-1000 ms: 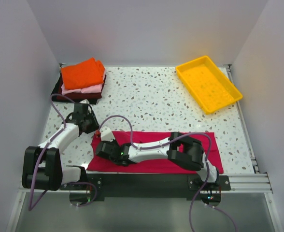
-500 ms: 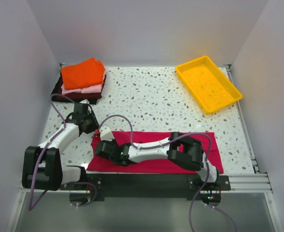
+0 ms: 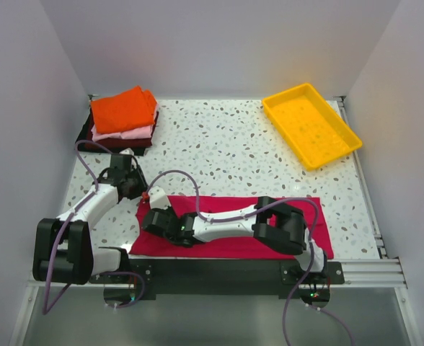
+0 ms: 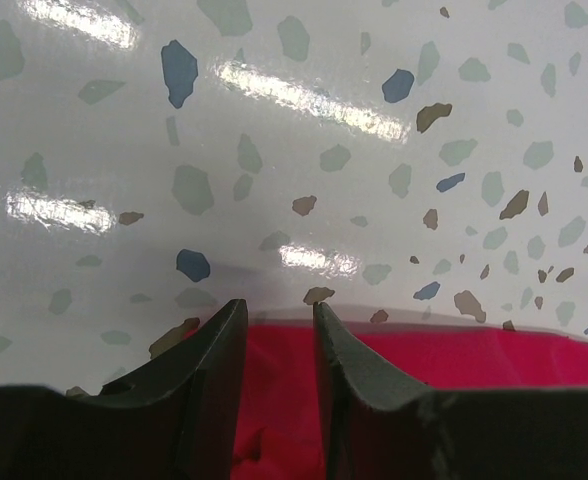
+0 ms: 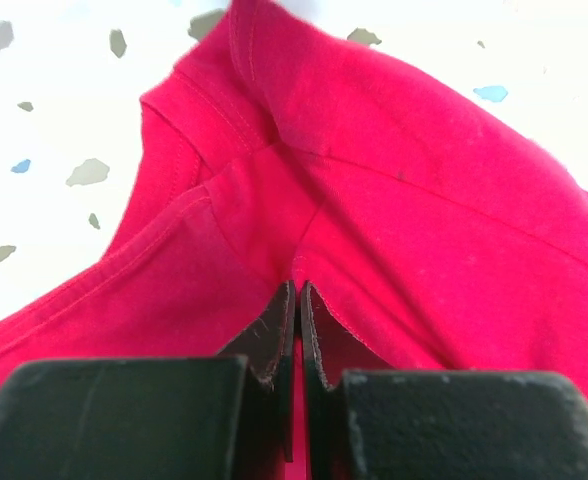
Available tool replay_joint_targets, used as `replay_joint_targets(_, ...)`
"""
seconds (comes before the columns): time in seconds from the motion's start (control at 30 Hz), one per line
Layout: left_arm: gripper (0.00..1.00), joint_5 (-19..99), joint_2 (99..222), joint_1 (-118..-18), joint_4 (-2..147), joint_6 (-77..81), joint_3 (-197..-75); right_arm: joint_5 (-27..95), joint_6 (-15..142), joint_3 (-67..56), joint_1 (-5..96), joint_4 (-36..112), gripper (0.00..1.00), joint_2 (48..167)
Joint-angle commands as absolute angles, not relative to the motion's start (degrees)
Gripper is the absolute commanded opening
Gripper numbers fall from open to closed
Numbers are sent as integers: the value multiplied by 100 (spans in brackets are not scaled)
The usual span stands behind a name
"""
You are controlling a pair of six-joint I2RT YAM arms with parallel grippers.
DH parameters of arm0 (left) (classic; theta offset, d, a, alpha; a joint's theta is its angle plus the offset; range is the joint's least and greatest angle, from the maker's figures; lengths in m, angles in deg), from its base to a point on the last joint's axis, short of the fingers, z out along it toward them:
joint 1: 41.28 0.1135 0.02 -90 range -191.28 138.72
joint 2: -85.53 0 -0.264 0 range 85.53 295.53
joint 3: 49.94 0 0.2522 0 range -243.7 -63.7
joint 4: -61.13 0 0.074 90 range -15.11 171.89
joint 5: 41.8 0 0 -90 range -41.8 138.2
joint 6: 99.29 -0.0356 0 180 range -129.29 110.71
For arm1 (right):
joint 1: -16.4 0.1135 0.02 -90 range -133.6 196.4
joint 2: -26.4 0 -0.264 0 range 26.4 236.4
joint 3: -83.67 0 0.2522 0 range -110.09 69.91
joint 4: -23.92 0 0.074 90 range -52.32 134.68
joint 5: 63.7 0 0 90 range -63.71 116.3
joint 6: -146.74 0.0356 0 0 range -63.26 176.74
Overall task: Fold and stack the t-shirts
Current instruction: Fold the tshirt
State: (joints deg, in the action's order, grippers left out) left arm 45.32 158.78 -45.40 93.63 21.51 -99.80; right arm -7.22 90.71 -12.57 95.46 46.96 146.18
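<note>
The crimson-magenta t-shirt [image 3: 270,223] lies as a long folded strip near the table's front edge. My right gripper [image 3: 153,218] is shut on a pinched fold of this shirt [image 5: 414,200] at its left end; its tips [image 5: 296,287] press together on the cloth. My left gripper [image 3: 135,186] sits at the shirt's far left corner. In the left wrist view its jaws [image 4: 279,305] stand a little apart, with the shirt's edge [image 4: 494,355] lying flat between them. The folded orange shirt [image 3: 123,109], pale pink shirt [image 3: 136,132] and dark maroon shirt [image 3: 118,142] are stacked at the back left.
An empty yellow plastic tray [image 3: 311,126] sits at the back right. White walls enclose the speckled table [image 3: 226,158] on three sides. My right arm lies across the crimson shirt, with purple cables looping above it.
</note>
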Motion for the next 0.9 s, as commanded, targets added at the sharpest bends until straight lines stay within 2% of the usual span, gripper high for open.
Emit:
replay_joint_targets(0.0,37,4494,15673,-4479,9396,2103,-9991,-851,9014,-1280,9506,4673,0,13969)
replay_joint_targets(0.37,37,4627,15566,-4479,9510,2094,-10070,36,9031,-1289,9541,5165,0,13855)
replay_joint_targets(0.87,37,4626,15584,-4479,9519,2077,-10079,256,9110,-920,9778,5438,0,13468)
